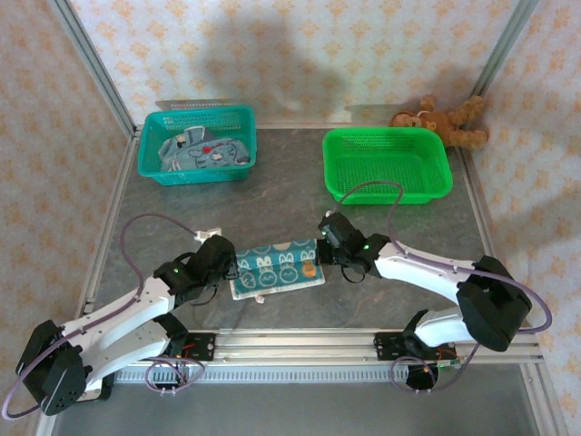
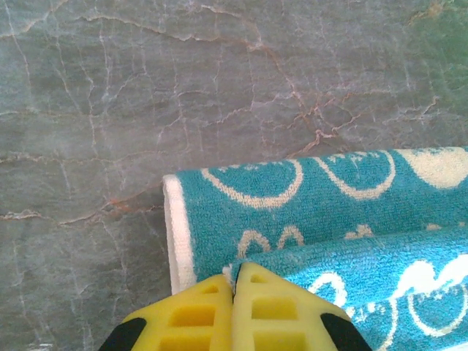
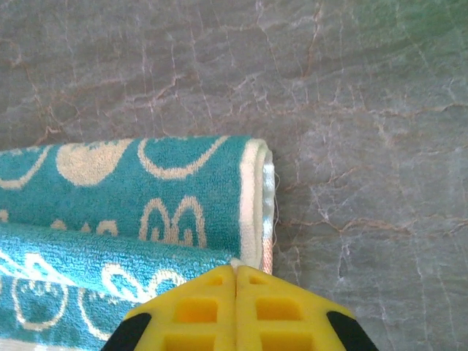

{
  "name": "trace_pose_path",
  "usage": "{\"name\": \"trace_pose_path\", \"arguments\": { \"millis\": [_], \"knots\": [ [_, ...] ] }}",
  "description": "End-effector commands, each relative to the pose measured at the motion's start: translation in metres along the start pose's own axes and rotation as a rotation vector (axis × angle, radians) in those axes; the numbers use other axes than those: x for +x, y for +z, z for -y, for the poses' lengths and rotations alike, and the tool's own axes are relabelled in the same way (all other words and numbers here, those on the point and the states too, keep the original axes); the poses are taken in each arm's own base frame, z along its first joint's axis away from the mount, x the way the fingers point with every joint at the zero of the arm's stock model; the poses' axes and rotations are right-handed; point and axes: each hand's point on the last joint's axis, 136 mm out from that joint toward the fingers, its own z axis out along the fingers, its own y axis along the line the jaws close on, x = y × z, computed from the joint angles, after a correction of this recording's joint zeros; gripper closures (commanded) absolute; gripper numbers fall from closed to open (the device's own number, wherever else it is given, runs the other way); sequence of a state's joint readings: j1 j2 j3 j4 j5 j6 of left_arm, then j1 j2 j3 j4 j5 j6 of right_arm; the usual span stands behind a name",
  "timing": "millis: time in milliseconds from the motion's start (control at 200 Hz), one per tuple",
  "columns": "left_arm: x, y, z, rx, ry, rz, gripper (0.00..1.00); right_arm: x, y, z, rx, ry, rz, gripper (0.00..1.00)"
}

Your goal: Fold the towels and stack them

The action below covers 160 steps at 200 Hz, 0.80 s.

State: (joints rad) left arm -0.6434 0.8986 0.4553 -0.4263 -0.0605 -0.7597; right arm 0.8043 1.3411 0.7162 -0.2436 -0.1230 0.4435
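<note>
The grey marbled table [image 1: 290,182] is spread beneath and beyond both pincers. Well beyond the right pincer [image 1: 320,258], toward the far edge, a bright green basket [image 1: 387,135] is set. A teal basket [image 1: 196,114] is set well beyond the left pincer [image 1: 233,272], and crumpled blue printed towels [image 1: 203,154] are heaped inside it. A brown teddy bear [image 1: 444,122] is laid past the green basket, farther out and to the right of the right pincer.

The bunny towel [image 1: 277,268] is stretched flat on the table directly between the two pincers, one short end at each. In the left wrist view the bunny towel [image 2: 307,194] is seen ahead of and to the right of the left pincer [image 2: 235,275]. Its white-hemmed end is rounded over just left of the tips. In the right wrist view the bunny towel [image 3: 139,186] is seen ahead of and to the left of the right pincer [image 3: 235,269]. Its hemmed end is turned just past the tips on the right.

In both wrist views an upper layer of cloth is raised over the lower one and drawn up to the yellow tips.

Both pincers are clenched, with no gap left between the fingers. A corner of that upper layer is pinched at each seam, so the bunny towel is grasped at both ends.
</note>
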Motion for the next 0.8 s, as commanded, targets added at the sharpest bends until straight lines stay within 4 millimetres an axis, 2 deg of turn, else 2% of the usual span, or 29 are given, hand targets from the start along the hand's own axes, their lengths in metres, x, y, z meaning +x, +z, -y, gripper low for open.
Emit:
{"name": "trace_pose_path", "arguments": {
  "millis": [0,50,90,180,240,355,435,641,796],
  "knots": [
    [0.002,0.000,-0.007,-0.017,-0.022,0.019,0.81,0.004,-0.004,0.004,0.014,0.017,0.029,0.87],
    [0.003,-0.002,-0.007,-0.012,-0.026,0.017,0.59,0.007,-0.006,0.003,0.011,0.016,0.023,0.71],
    [0.003,-0.005,-0.007,-0.005,-0.033,0.017,0.50,0.010,-0.008,0.003,0.010,0.015,0.022,0.63],
    [0.005,-0.011,-0.006,0.017,-0.057,0.012,0.39,0.013,-0.015,0.006,0.014,0.028,0.017,0.58],
    [0.005,-0.016,-0.005,0.034,-0.081,0.011,0.37,0.014,-0.021,0.008,0.021,0.032,0.017,0.55],
    [0.008,-0.023,-0.010,0.037,-0.123,0.009,0.37,0.014,-0.026,0.013,0.048,0.030,0.014,0.53],
    [0.012,-0.022,-0.013,0.029,-0.146,-0.002,0.39,0.014,-0.024,0.010,0.052,0.026,-0.006,0.57],
    [0.024,-0.007,-0.019,-0.020,-0.166,-0.045,0.58,0.016,-0.005,0.007,0.089,0.027,-0.072,0.69],
    [0.036,0.008,-0.019,-0.027,-0.169,-0.088,0.67,0.022,0.011,0.004,0.093,0.035,-0.111,0.70]
  ]
}}
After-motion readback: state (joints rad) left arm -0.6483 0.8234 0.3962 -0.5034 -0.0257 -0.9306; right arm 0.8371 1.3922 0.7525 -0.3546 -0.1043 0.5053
